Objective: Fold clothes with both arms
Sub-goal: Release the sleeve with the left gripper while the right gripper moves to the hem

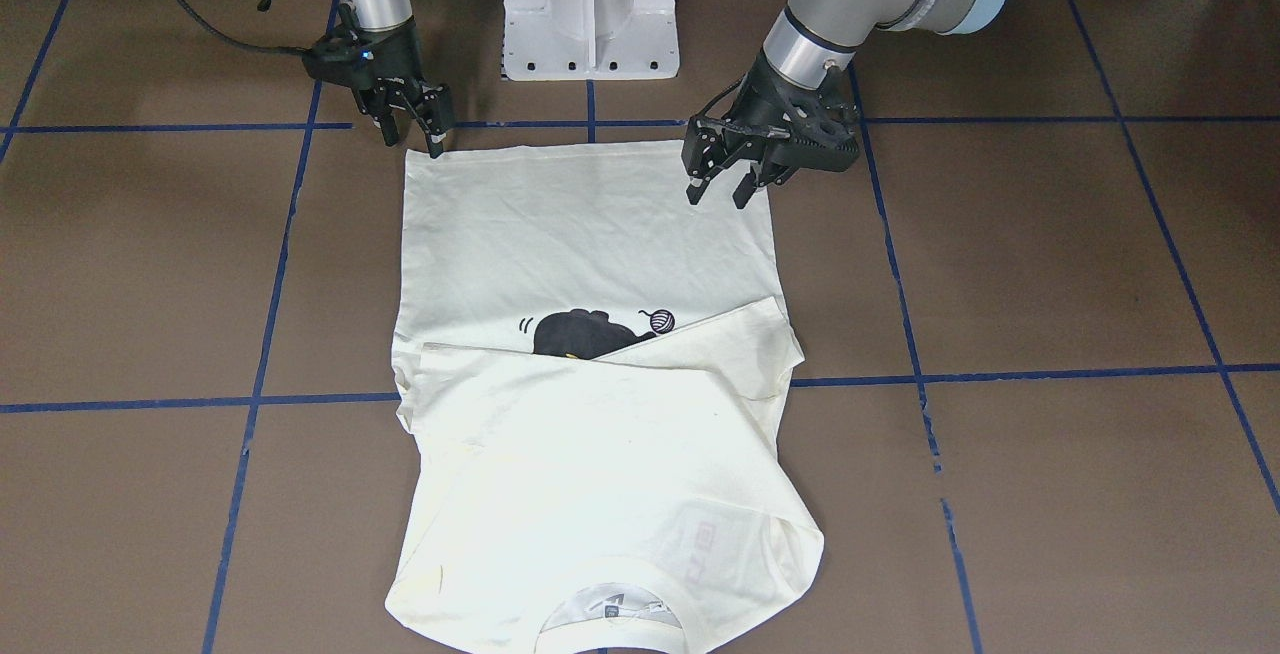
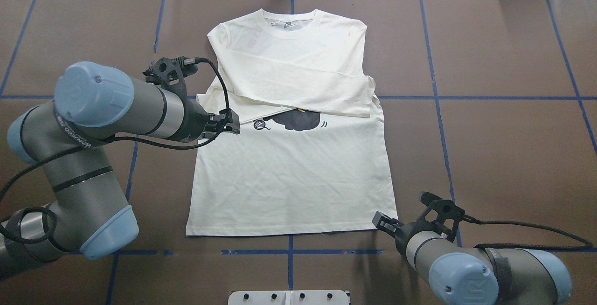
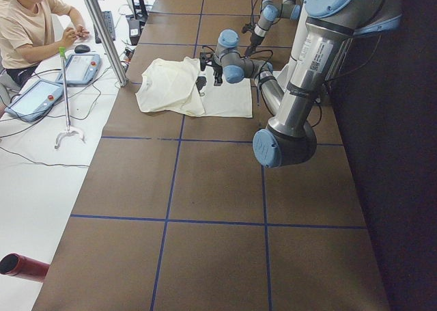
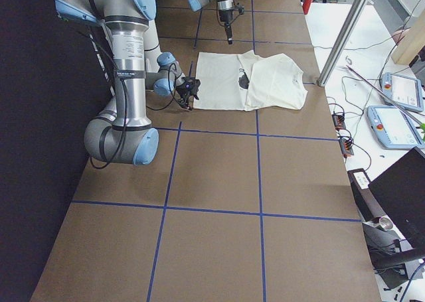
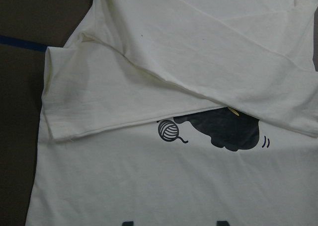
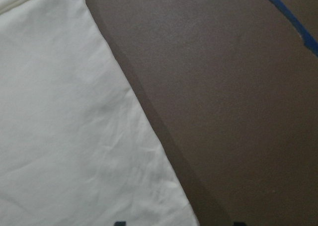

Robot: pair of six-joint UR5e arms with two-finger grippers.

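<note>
The cream-white T-shirt (image 1: 590, 234) (image 2: 289, 179) lies flat on the brown table, collar away from the robot. Both sleeves are folded across its chest and half cover the black cat print (image 1: 580, 334) (image 5: 228, 131); the yarn ball (image 5: 168, 130) shows beside it. My left gripper (image 1: 717, 192) (image 2: 234, 125) hangs open above the shirt's left side, well clear of the cloth. My right gripper (image 1: 412, 139) (image 2: 378, 220) stands open, low, just off the shirt's near right hem corner. Its wrist view shows the shirt's side edge (image 6: 59, 136) and bare table.
The white pedestal base (image 1: 590, 14) stands at the robot's edge behind the hem. Blue tape lines (image 1: 1000, 374) cross the table. A seated person (image 3: 34, 24), control tablets (image 3: 78, 68) and a metal post (image 3: 102, 31) are beyond the far edge.
</note>
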